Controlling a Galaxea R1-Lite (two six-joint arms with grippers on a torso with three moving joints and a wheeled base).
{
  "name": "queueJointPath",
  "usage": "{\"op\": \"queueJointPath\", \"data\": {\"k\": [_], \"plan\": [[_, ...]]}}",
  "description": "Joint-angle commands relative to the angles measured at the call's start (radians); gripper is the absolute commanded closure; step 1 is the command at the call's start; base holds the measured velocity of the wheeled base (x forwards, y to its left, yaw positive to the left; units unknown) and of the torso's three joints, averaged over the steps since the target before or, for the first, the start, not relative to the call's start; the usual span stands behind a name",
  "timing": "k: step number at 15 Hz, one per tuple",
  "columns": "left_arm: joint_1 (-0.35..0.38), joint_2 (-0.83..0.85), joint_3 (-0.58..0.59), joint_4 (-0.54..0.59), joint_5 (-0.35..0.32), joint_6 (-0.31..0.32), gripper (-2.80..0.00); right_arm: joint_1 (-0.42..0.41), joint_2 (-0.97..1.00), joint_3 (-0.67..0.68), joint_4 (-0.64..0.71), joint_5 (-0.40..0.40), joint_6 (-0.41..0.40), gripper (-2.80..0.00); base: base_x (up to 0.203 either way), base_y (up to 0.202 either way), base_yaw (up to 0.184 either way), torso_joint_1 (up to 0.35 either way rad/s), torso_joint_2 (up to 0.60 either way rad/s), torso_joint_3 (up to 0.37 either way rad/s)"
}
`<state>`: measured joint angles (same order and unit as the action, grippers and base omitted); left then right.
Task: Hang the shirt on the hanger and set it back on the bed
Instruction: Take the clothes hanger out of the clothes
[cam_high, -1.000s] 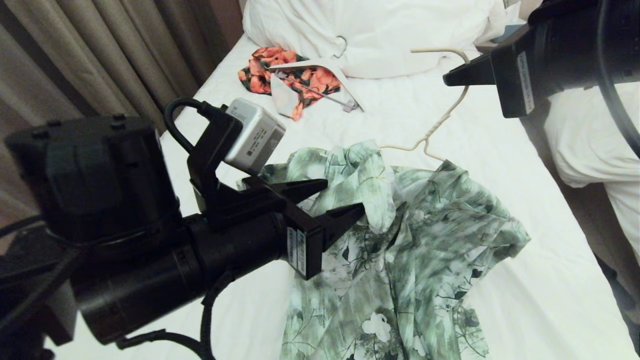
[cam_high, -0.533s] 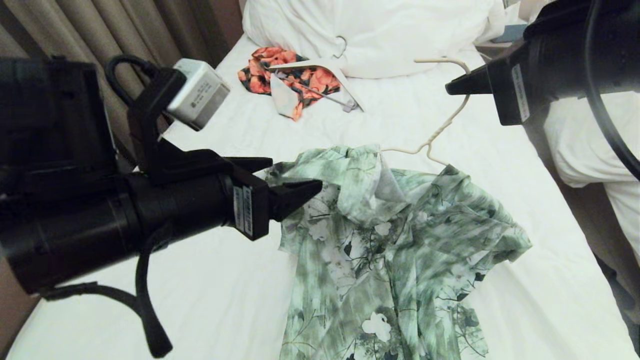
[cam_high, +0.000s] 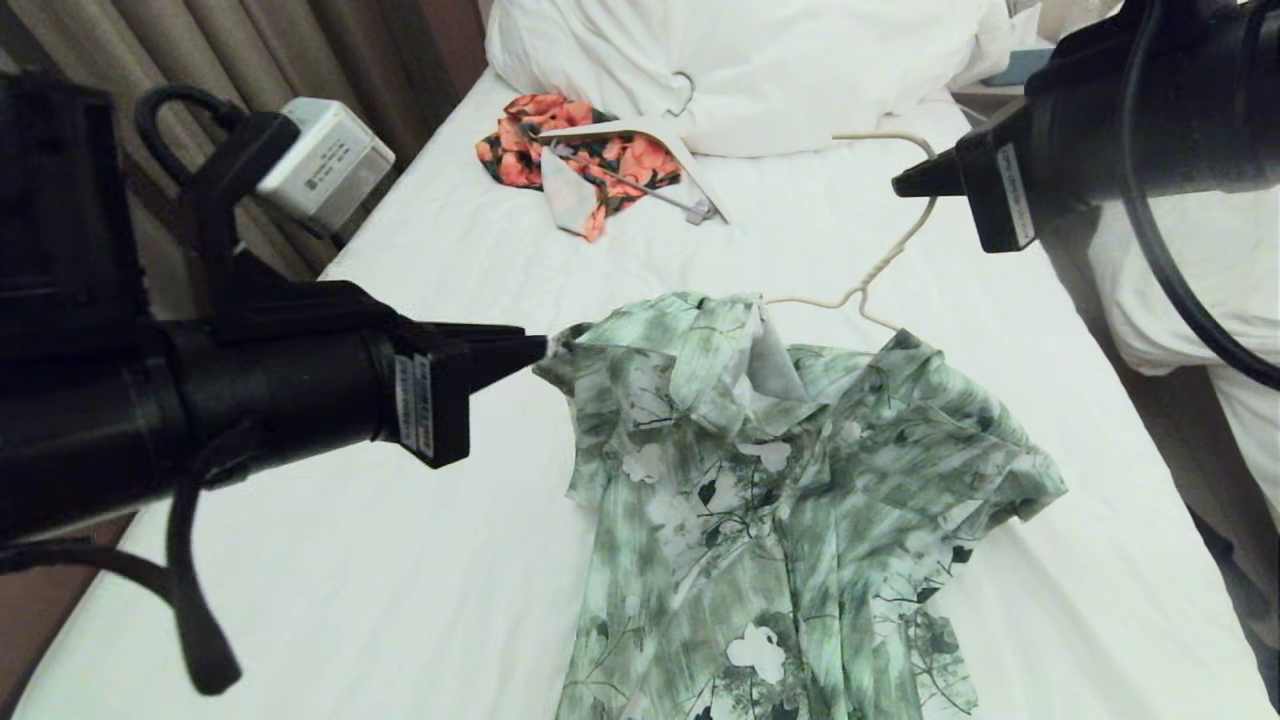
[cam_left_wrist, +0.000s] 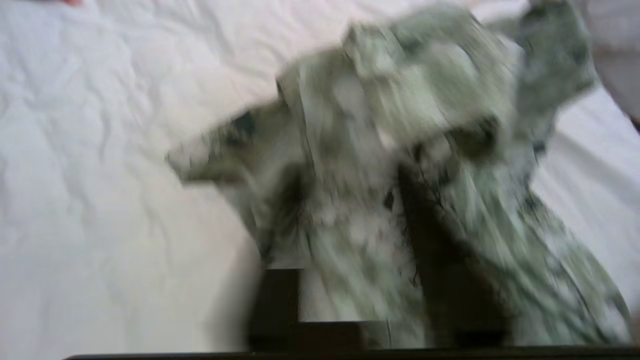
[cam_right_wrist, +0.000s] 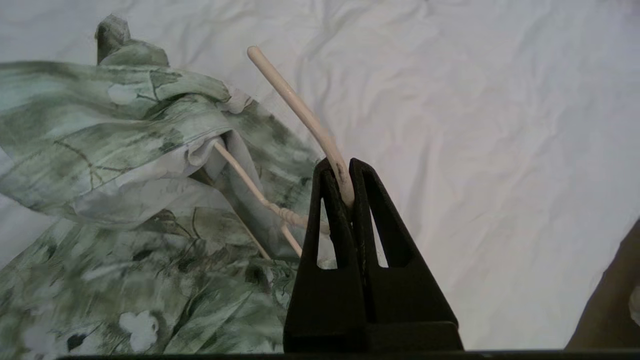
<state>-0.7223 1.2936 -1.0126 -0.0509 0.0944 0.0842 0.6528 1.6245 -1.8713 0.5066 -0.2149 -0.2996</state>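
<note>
I hold the hanger (cam_right_wrist: 300, 110) in the right gripper (cam_right_wrist: 345, 190), whose jaws are pinching the curved hook; in the head view this gripper sits at about 2 o'clock. The hanger's wire shoulders run under the collar of the shirt (cam_high: 790, 500), which lies spread on the bed (cam_high: 400, 600) at centre frame, collar toward 12 o'clock and hem toward 6 o'clock.

The left gripper (cam_high: 535, 347) enters from 9 o'clock with its jaws pressed together at the shirt's shoulder edge. I cannot tell from the blurred left wrist view whether any fabric is caught between them.

Judged state: the hanger is partly seated, and only the neck and a short length of wire show outside the collar.

Failure modes from here:
- If the left jaws hold no cloth, a pull does nothing to seat the shoulder.
- If they hold cloth and I pull too far, the shirt may slide off the opposite hanger arm.
- The thin hook may rotate or slip in the right jaws under the garment's weight when lifted.
- An unbalanced lift may drop the shirt.
</note>
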Motion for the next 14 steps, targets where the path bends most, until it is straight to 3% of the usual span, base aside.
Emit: {"op": "queueJointPath", "data": {"k": [1,6,11,14], "plan": [[0.005,-0.053,-0.047,0.162,-0.008,0.000,0.00,-0.012,0.016,-0.001,-0.014,-0.001,-0.003,0.00,0.000,0.000,0.000,0.000,0.00,0.000],[0.102,-0.080,-0.106,0.276,-0.018,0.004,0.00,-0.001,0.031,-0.002,-0.079,0.003,-0.032,0.00,0.000,0.000,0.000,0.002,-0.01,-0.008],[0.127,-0.089,-0.133,0.333,-0.030,0.005,0.00,0.010,0.037,-0.003,-0.109,-0.001,-0.042,0.00,0.000,0.000,0.000,0.097,-0.39,-0.289],[0.126,-0.089,-0.139,0.352,-0.030,0.005,0.00,0.010,0.035,-0.009,-0.114,-0.006,-0.116,0.00,0.000,0.000,0.000,0.151,-0.50,-0.354]]}}
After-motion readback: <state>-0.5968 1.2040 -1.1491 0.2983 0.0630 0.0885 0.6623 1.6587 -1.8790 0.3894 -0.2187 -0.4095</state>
